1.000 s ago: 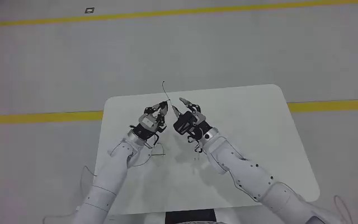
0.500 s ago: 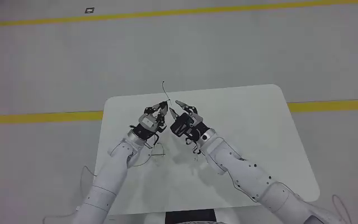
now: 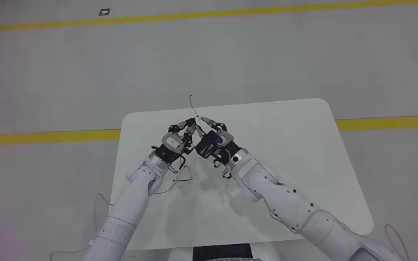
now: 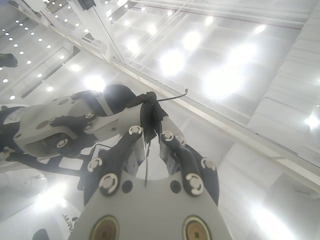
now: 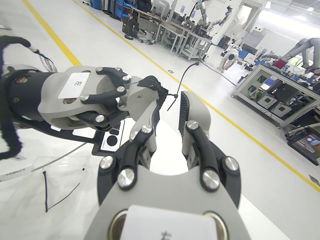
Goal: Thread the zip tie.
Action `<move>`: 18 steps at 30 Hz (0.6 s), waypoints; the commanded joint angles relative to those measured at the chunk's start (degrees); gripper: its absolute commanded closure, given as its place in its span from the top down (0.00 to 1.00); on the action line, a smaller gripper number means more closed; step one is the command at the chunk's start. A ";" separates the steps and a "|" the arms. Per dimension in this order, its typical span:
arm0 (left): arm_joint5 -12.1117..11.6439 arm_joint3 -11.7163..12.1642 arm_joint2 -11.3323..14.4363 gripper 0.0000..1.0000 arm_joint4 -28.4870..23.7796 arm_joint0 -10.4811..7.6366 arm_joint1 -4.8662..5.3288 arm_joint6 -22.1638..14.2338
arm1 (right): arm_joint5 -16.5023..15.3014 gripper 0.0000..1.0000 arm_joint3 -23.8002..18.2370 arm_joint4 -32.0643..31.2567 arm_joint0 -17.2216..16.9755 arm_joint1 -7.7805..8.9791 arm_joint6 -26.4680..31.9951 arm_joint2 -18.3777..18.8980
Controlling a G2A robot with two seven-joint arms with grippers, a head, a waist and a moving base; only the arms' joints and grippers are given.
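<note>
A white surface (image 3: 294, 150) with rounded corners is standing on a grey floor (image 3: 261, 59) crossed by yellow lines. A clear plastic bag (image 5: 62, 166) is lying flat on the surface's left part. A bent black zip tie (image 5: 45, 191) is lying at the bag; whether on or inside it is unclear.

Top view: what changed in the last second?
The right gripper moved toward the left gripper, narrowing the gap. Its jaws are open, close by the zip tie, with nothing gripped yet. Unchanged: the left gripper stays shut on the zip tie, held above the table.
</note>
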 commanded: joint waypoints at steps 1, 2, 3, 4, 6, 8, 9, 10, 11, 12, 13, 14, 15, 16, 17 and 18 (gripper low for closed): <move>0.00 0.00 0.00 0.00 0.00 0.00 0.00 0.00 | 0.30 0.20 0.10 0.00 0.15 -0.09 0.08 -0.18; 0.00 0.00 0.00 0.00 0.00 0.00 0.00 0.00 | 0.47 0.20 0.19 0.00 0.24 -0.14 0.12 -0.28; 0.00 0.00 0.00 0.00 0.00 0.00 0.00 0.00 | 0.60 0.20 0.26 0.00 0.32 -0.18 0.20 -0.35; 0.00 0.00 0.00 0.00 0.00 0.00 0.00 0.00 | 0.82 0.19 0.34 0.00 0.40 -0.23 0.38 -0.41; 0.00 0.00 0.00 0.00 0.00 0.00 0.00 0.00 | 1.15 0.16 0.52 0.00 0.62 -0.31 0.77 -0.60; 0.00 0.00 0.00 0.00 0.00 0.00 0.00 0.00 | 1.44 0.12 0.65 0.00 0.80 -0.37 1.02 -0.73; 0.00 0.00 0.00 0.00 0.00 0.00 0.00 0.00 | 1.60 0.10 0.71 0.00 0.85 -0.41 1.09 -0.78; 0.00 0.00 0.00 0.00 0.00 0.00 0.00 0.00 | 1.72 0.07 0.80 0.00 0.88 -0.43 1.19 -0.78; 0.00 0.00 0.00 0.00 0.00 0.00 0.00 0.00 | 1.79 0.04 0.85 0.00 0.92 -0.45 1.29 -0.81; 0.00 0.00 0.00 0.00 0.00 0.00 0.00 0.00 | 1.82 0.01 0.88 0.00 0.95 -0.47 1.39 -0.85; 0.00 0.00 0.00 0.00 0.00 0.00 0.00 0.00 | 1.82 0.00 0.92 0.00 0.98 -0.48 1.47 -0.87; 0.00 0.00 0.00 0.00 0.00 0.00 0.00 0.00 | 1.81 0.00 0.95 0.00 1.01 -0.49 1.56 -0.89; 0.00 0.00 0.00 0.00 0.00 0.00 0.00 0.00 | 1.81 0.00 0.95 0.00 1.03 -0.50 1.62 -0.91; 0.00 0.00 0.00 0.00 0.00 0.00 0.00 0.00 | 1.80 0.00 0.99 0.00 1.00 -0.49 1.65 -0.91; 0.00 0.00 0.00 0.00 0.00 0.00 0.00 0.00 | 1.79 0.00 1.03 0.00 0.97 -0.47 1.77 -0.89; 0.00 0.00 0.00 0.00 0.00 0.00 0.00 0.00 | 1.77 0.00 1.03 0.00 0.97 -0.42 1.85 -0.88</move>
